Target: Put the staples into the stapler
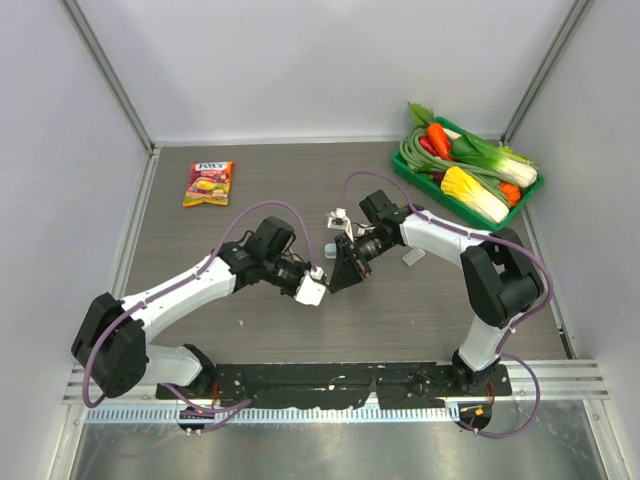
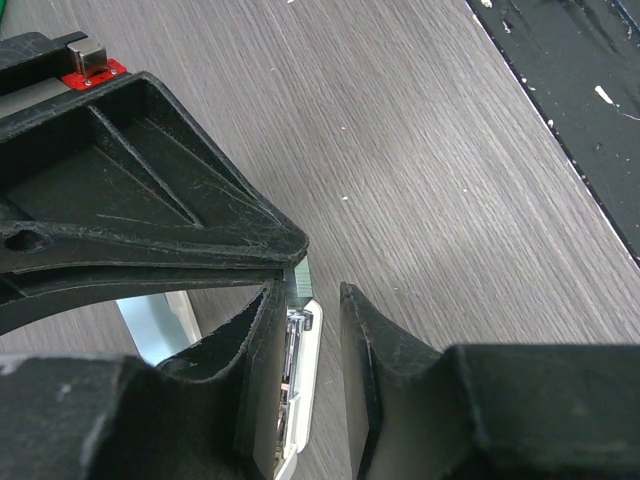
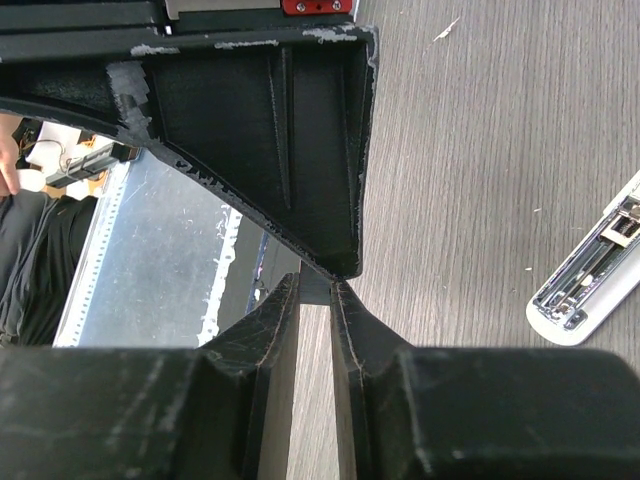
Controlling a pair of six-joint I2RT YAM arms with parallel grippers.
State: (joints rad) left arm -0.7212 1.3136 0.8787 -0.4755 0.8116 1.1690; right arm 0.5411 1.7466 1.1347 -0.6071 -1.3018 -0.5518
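One view, left wrist: strip of staples between fingers (image 2: 390, 370).

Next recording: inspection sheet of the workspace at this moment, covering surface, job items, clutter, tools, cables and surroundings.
Surface: dark wood-grain table, scattered white specks.
Job's things: white stapler open, channel showing, on the table below the left tool; strip of staples in the right tool; staples box not surely made out.
Clutter: candy bag far left; green tray of toy vegetables far right.
Grippers: left tool open, fingers either side of the strip of staples; right tool shut on the strip of staples.
Cables: purple cable looped along each arm.
Surroundings: white walls, metal rail at the near edge, a person beyond it.
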